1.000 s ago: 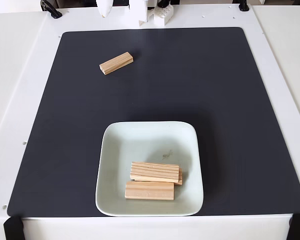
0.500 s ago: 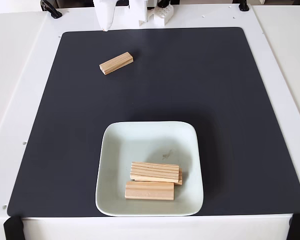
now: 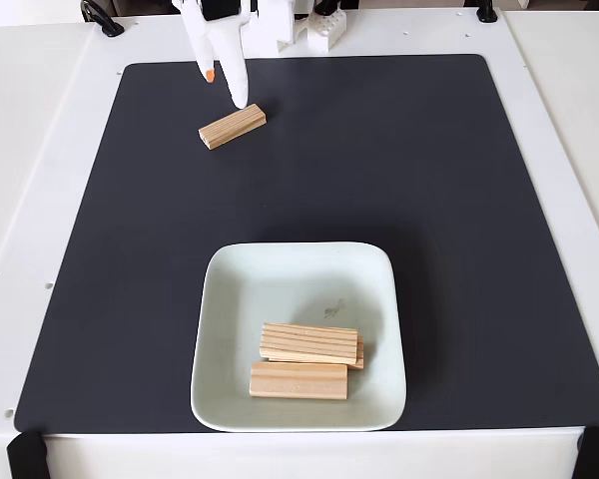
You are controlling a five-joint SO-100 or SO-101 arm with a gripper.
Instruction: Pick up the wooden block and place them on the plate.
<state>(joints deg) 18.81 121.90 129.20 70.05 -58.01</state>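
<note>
On the white table (image 3: 40, 200) with its black mat (image 3: 429, 200), the white gripper (image 3: 225, 88) has dropped in, jaws apart, above the lone pine wooden block (image 3: 233, 126). Other blocks (image 3: 309, 342) already lie on the pale square plate (image 3: 280, 279); a grasp looks imminent.

The arm is cut off by the far edge, leaving just the gripper (image 3: 225, 88) visible. On the plate (image 3: 230, 309), the upper wooden block (image 3: 309, 341) largely hides another block (image 3: 358, 357) beneath.
</note>
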